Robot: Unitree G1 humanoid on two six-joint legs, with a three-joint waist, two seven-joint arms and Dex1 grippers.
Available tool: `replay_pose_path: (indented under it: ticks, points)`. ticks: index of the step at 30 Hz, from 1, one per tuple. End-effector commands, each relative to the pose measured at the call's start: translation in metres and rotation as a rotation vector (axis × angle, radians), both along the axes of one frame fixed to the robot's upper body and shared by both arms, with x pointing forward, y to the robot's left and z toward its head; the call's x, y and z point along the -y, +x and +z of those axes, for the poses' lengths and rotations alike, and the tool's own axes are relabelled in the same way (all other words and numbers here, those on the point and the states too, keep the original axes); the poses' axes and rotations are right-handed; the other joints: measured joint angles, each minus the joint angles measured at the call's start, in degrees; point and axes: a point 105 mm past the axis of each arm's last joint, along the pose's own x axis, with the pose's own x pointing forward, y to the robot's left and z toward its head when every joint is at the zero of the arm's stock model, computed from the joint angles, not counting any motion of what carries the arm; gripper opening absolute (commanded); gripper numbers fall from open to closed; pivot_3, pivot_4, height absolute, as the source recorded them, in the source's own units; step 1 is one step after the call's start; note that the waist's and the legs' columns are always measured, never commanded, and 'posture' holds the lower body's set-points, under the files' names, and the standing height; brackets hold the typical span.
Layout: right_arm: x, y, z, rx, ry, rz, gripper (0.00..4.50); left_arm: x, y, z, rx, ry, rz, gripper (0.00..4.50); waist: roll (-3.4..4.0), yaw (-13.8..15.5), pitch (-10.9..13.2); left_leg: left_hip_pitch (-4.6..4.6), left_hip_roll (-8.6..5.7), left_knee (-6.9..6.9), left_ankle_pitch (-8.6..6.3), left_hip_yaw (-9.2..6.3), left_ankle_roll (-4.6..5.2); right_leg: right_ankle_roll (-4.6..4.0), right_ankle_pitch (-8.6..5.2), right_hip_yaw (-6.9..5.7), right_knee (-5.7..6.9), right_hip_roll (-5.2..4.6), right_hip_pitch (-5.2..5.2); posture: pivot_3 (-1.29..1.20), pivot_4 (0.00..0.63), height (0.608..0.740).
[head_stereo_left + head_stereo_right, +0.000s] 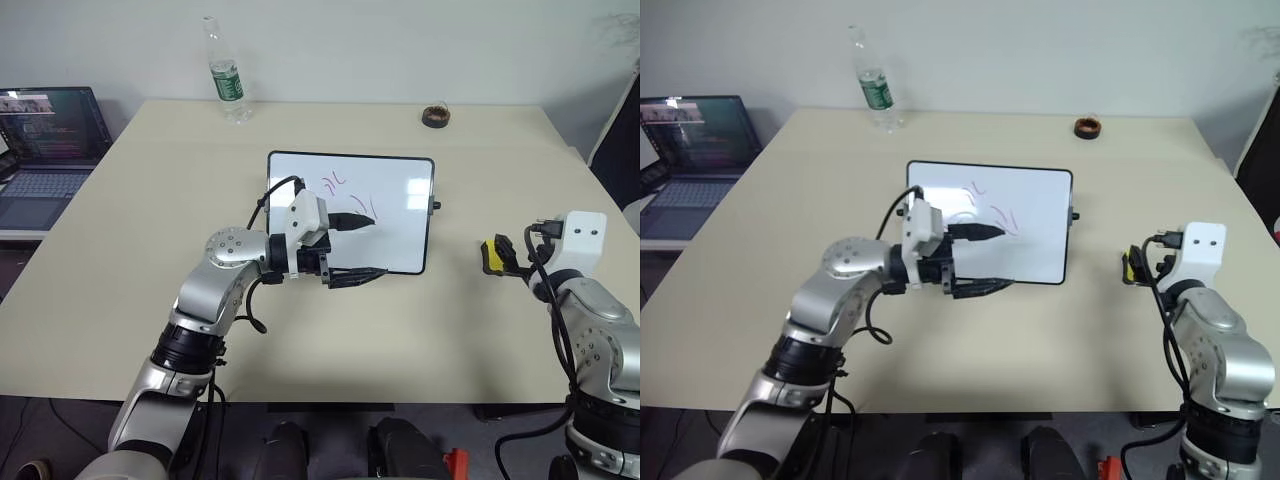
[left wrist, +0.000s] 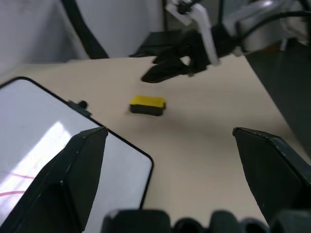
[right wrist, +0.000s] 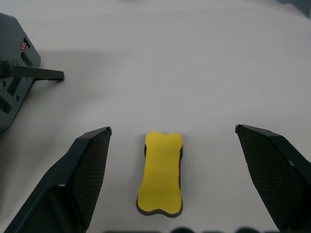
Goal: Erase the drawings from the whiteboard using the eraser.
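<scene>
Black fingers of the left gripper (image 1: 362, 248) stand apart low in the centre of the frame, over the near edge of the whiteboard (image 1: 400, 250) — empty. At centre right, the right gripper (image 3: 175, 194) is also spread wide, the yellow eraser (image 3: 161, 172) lying on the beige table (image 1: 130, 250) between its fingers, untouched. Red drawings (image 1: 336, 180) mark the board's upper middle and centre. Farther back stand a bottle (image 1: 226, 75) and a dark coil (image 1: 436, 115) — a laptop (image 1: 45, 150) sits far left.
</scene>
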Motion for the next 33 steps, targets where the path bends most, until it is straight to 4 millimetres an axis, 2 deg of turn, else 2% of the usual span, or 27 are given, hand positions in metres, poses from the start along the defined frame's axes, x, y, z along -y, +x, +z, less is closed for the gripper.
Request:
replay_pose_path:
  ticks: [1,6,15,19,24,26,30,33]
  points:
    - [-0.006,0.012,-0.001,-0.004,-0.019,0.007,4.48,0.002,-0.001,0.009,0.024,0.031,-0.082,4.5,0.0,0.0,0.0,0.0,0.0,0.0,0.0,0.0,0.0,0.0,0.0,0.01,-0.01,0.0,0.0,0.0,0.15,0.74]
    - [-0.008,0.023,-0.014,-0.024,-0.032,-0.006,4.48,-0.007,0.007,0.013,0.022,0.048,-0.074,4.5,0.01,0.0,0.0,-0.04,0.0,0.0,0.0,-0.01,0.01,0.0,0.0,0.0,0.0,0.0,-0.05,0.0,0.15,0.74]
    - [-0.003,0.026,-0.03,-0.043,-0.019,-0.043,4.48,-0.016,0.005,0.012,0.031,0.079,-0.06,4.5,0.03,0.0,0.0,-0.18,0.03,0.01,0.0,0.02,0.01,0.0,0.0,0.03,0.04,0.0,-0.23,0.0,0.15,0.74]
    - [0.002,0.026,-0.035,-0.048,-0.013,-0.073,3.58,-0.018,0.005,0.01,0.031,0.092,-0.055,4.5,0.04,0.0,0.0,-0.18,0.03,0.0,0.0,0.02,0.01,0.0,0.0,0.03,0.04,0.0,-0.23,0.0,0.15,0.74]
    - [0.005,0.028,-0.041,-0.065,-0.024,-0.08,1.74,-0.018,0.004,0.007,0.032,0.097,-0.05,4.5,0.03,0.0,0.0,-0.18,0.03,0.0,0.0,0.02,0.01,0.0,0.0,0.03,0.04,0.0,-0.23,0.0,0.15,0.74]
    - [0.005,0.028,-0.042,-0.065,-0.021,-0.08,1.15,-0.019,0.004,0.005,0.03,0.099,-0.045,4.5,0.04,0.0,0.0,-0.18,0.04,0.01,0.0,0.02,0.01,0.0,0.0,0.03,0.04,0.0,-0.23,0.0,0.15,0.74]
    - [0.003,0.028,-0.041,-0.058,-0.022,-0.078,1.12,-0.022,0.003,0.0,0.016,0.092,-0.018,4.5,0.04,-0.1,0.0,-0.17,0.04,0.01,0.0,0.03,0.02,-0.01,0.0,0.05,0.05,0.0,-0.23,0.0,0.15,0.74]
    - [-0.003,0.025,-0.029,-0.013,-0.058,-0.04,1.12,-0.026,0.004,-0.004,0.007,0.087,0.044,4.5,0.04,-0.1,0.0,-0.17,0.04,0.01,0.0,0.02,0.02,-0.01,0.0,0.05,0.05,0.0,-0.23,0.0,0.15,0.74]
